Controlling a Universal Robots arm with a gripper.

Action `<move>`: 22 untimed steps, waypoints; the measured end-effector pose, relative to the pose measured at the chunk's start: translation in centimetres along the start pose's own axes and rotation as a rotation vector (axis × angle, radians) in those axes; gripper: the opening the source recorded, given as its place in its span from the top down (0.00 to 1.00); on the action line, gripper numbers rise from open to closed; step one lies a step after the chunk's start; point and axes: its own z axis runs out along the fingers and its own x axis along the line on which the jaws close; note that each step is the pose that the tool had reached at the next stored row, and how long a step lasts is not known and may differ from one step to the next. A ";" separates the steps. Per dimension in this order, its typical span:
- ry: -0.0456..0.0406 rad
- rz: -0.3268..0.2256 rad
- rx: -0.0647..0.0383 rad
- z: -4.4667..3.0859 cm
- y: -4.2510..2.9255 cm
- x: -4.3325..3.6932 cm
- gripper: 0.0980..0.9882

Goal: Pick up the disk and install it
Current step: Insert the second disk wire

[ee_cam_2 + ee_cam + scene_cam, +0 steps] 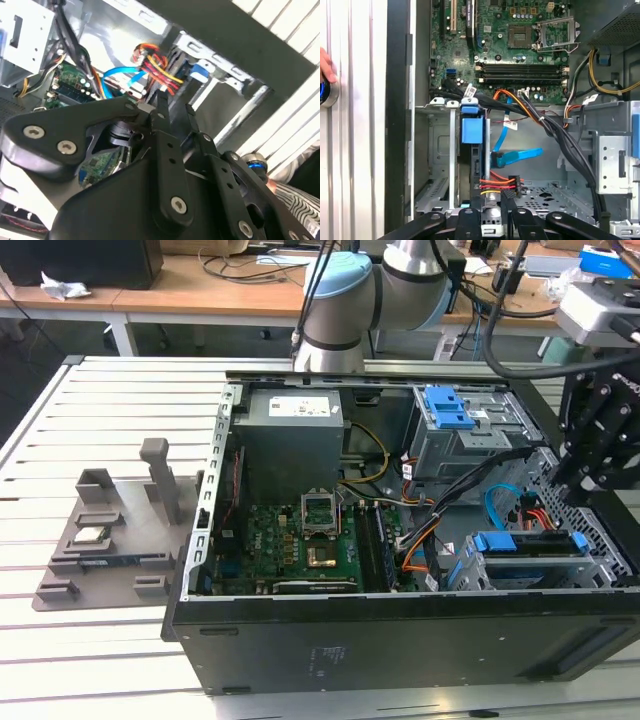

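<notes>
A white slatted desk [110, 660] carries an open black computer case [400, 640]; wooden benches [200, 290] with cables stand far behind. A grey fixture [110, 540] lies on the exterior view's left, apart from the case. The pincer [590, 465] hangs over the case's right edge, fingers [476, 212] nearly closed, seemingly holding nothing. The disk [472, 165] sits edge-up in the grey cage [437, 165], its blue carrier [520, 543] showing, with red-and-yellow wires [500, 184] just beside it. A hand [325, 65] rests on the desk slats.
</notes>
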 end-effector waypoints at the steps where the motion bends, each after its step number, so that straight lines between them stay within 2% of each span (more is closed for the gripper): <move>1: -0.0001 0.000 0.000 0.12 0.57 -0.22 0.77; 6: 0.0002 -0.005 0.000 0.83 2.71 0.06 0.77; 7: 0.0001 -0.007 0.000 1.08 2.88 0.09 0.77; 13: 0.0002 -0.010 0.000 1.17 2.97 0.11 0.79; 16: 0.0002 -0.010 0.000 1.17 2.97 0.12 0.99; 18: 0.0001 -0.010 0.000 1.19 2.97 0.19 0.99; 19: 0.0009 -0.010 0.000 1.20 2.97 0.49 0.99; 20: 0.0053 -0.010 0.000 1.24 2.96 0.91 0.99; 21: 0.0052 -0.010 0.000 1.72 2.87 1.53 0.99; 22: 0.0053 -0.009 0.000 1.99 2.75 1.76 0.99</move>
